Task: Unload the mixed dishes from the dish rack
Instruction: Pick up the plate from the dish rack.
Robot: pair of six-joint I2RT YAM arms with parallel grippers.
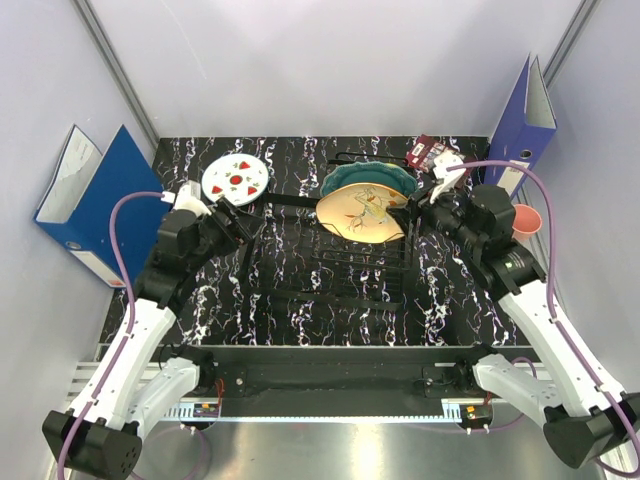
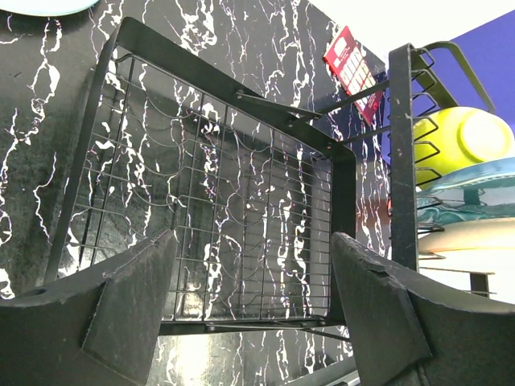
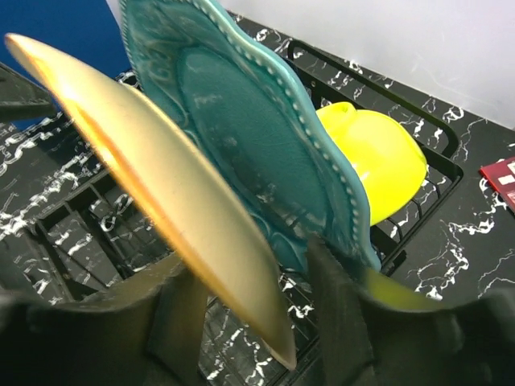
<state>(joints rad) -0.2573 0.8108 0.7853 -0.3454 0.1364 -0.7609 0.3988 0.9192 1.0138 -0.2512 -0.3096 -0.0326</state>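
Right wrist view, A: right gripper (image 3: pixel 249 281) has its jaws either side of the cream floral plate (image 3: pixel 161 185), at the plate's right edge. One pad is against the face. There's a sliver of gap at the other, so I read it as not clamped yet.

B: Where does the plate sit?

A: It's in the dish rack (image 2: pixel 241 88), right end, leaning in its slot. The teal scalloped plate (image 3: pixel 249 137) is just behind it on the far side, then the small yellow-green bowl (image 3: pixel 378 161). I can't tell if cream and teal touch.

B: How will it handle?

A: My guess is glazed ceramic: stiff, brittle, slick on the pads, moderate weight. Pinch across the rim thickness, well onto the flat. A one-edge grip means it'll want to swing, so a firm squeeze. The far pad looks wedged between the two plates, so lift along the slot or the teal one gets dragged or chipped.

B: Left arm?

A: Left gripper (image 2: pixel 253 305) is spread wide and holding nothing, over the rack's bare left section.

B: What's already out?

A: White plate with red fruit marks (image 1: pixel 236 181) is flat on the table (image 1: pixel 300 160), far left. Pink cup (image 1: pixel 527 218) is off to the right, past the right arm. I can't spot the clear glass.
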